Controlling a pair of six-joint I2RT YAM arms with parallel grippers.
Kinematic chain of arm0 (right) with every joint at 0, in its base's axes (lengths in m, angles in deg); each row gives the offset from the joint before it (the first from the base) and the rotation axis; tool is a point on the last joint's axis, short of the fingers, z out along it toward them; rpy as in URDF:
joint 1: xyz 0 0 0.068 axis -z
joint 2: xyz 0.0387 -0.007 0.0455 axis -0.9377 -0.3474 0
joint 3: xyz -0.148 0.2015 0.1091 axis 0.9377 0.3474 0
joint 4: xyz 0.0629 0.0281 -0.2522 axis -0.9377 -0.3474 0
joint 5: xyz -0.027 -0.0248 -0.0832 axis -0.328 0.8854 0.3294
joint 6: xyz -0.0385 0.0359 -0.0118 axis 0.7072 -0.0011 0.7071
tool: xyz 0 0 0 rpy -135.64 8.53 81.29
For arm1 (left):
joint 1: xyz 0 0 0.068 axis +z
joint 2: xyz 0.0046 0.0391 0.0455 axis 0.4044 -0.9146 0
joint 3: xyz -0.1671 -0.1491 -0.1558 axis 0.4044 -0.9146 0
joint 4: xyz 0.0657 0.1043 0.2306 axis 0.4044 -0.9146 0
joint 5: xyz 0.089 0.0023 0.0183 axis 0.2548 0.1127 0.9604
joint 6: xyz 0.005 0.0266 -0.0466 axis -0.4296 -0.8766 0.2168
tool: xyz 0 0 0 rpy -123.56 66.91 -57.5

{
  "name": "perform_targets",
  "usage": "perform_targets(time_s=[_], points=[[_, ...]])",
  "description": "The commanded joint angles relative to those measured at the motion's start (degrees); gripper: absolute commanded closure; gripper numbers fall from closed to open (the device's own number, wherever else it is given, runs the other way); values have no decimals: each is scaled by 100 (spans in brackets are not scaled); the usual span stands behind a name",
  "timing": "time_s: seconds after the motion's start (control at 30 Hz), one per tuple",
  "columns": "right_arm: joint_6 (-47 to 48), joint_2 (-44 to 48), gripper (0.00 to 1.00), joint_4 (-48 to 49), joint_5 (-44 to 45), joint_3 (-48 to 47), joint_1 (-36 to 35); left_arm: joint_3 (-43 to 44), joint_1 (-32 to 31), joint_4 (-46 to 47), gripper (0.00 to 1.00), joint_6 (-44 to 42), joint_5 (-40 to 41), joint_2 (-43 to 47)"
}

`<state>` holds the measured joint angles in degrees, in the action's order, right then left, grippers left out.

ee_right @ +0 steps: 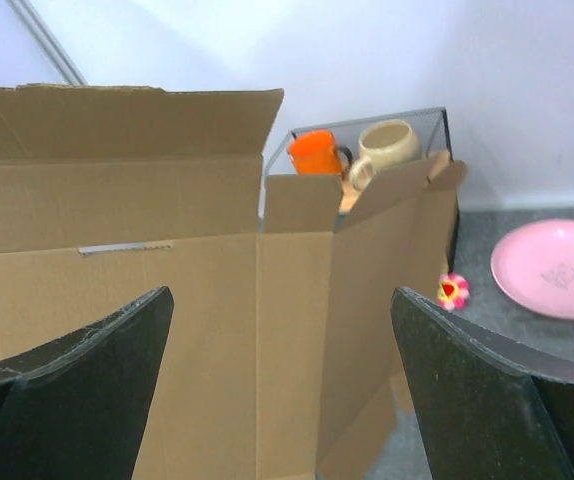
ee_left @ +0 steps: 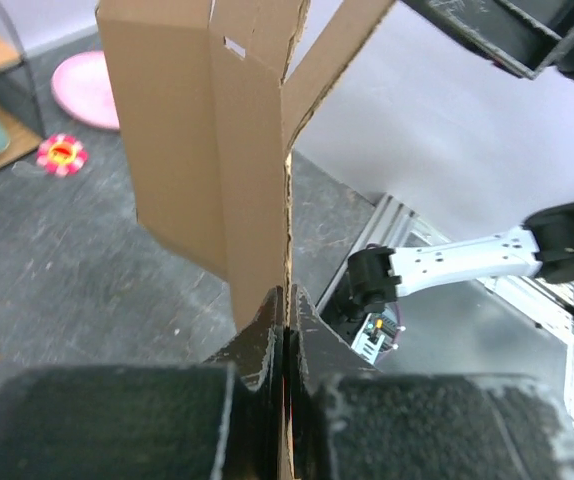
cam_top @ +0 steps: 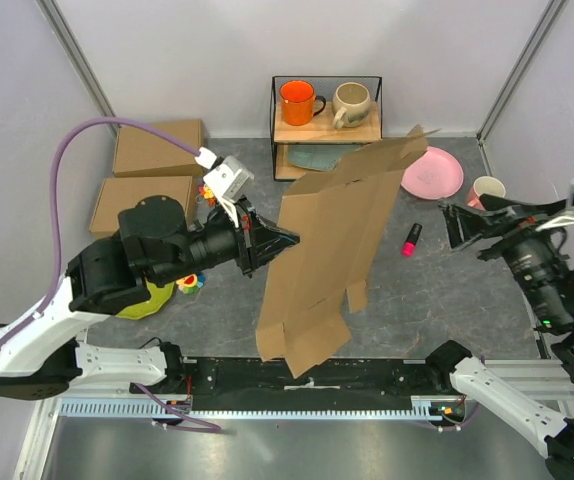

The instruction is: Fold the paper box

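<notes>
Mid-table the paper box (cam_top: 327, 250) stands tilted, long axis running near edge to far edge, its left side pinched in the closed left jaws; the wide-open, empty right jaws face it from the right.

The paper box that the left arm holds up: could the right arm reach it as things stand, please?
Probably yes: the right fingers stand open facing the paper box, with nothing between them, and the left fingers pinch only its opposite edge.

Paper box (cam_top: 332, 240) is plain brown cardboard, worktop (cam_top: 447, 300) dark speckled grey. Orange mug (cam_top: 297, 100), cream mug (cam_top: 351, 100), pink plate (cam_top: 437, 175), purple cable (cam_top: 56, 210), plus a little red-and-yellow flower toy (ee_left: 61, 153).
</notes>
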<state>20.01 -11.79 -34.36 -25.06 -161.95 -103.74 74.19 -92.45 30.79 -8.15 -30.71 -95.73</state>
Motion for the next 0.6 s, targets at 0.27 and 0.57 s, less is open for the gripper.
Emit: perform_targets(time_s=[0.27, 0.57], points=[[-247, 102, 2, -101, -863, -510, -4, 1812, 537, -964, 98, -478, -1579, -575], [-97, 357, 2, -110, -687, -238, -21, -1570, 3165, 342, 98, 297, -4164, -627]])
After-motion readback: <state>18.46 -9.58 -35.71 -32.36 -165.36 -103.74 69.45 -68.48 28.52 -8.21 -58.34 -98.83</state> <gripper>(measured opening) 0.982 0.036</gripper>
